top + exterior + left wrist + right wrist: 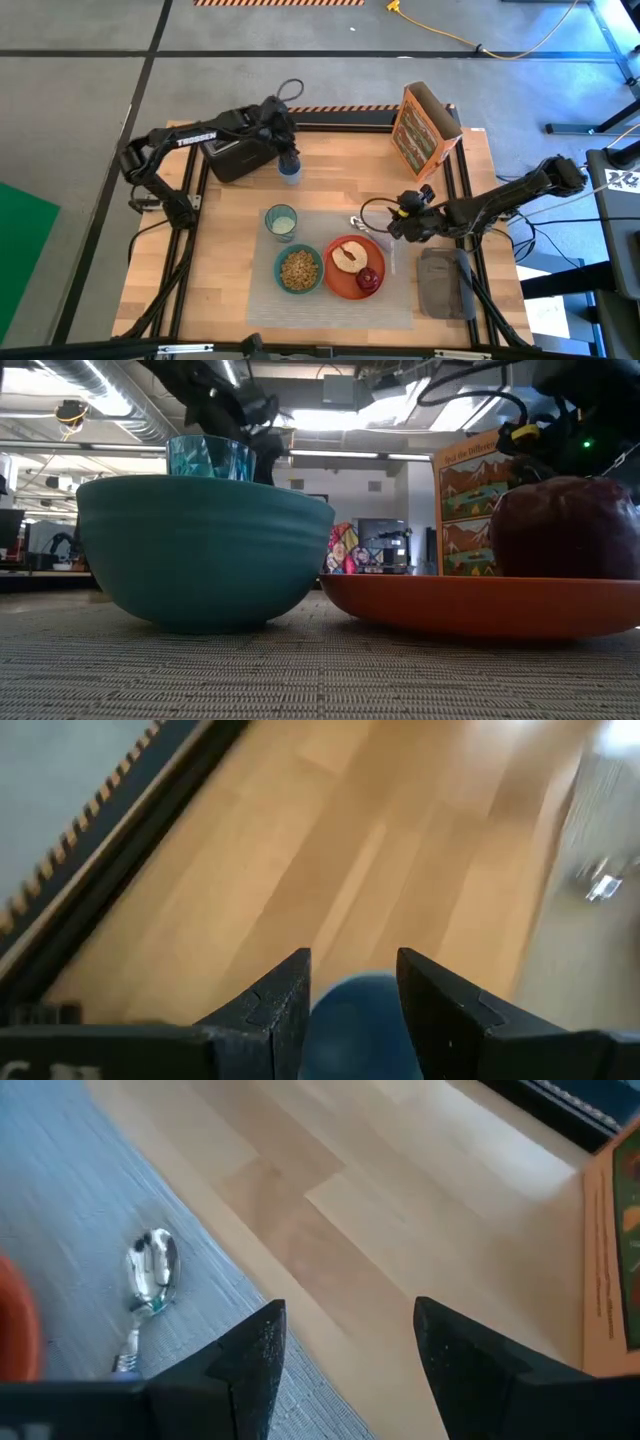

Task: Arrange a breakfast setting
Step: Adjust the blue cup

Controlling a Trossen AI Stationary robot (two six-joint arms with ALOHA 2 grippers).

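On the grey placemat (330,300) stand a teal bowl (299,268) of cereal and an orange-red plate (340,284) carrying a toast slice (348,256) and a dark-red apple (369,279). The greenish glass (281,221) is on the mat's far left part, and the metal spoon (150,1275) lies on its right part. My right gripper (350,1315) hovers open just right of the spoon, over bare wood, with nothing between its fingers. My left gripper (288,160), at the table's far left, is shut on a small blue-topped container (289,172). My left gripper pinches the container's round blue top (355,1020) between its two fingers, one on each side. The fingers slant down at it from the table's far left. Whether its base stands on the table I cannot tell.
A dark boxy appliance (235,155) sits at the far left beside my left gripper. A cereal box (425,128) stands at the far right corner. A grey plastic bin sits on the right, past the mat. Bare wood lies between the glass and the cereal box.
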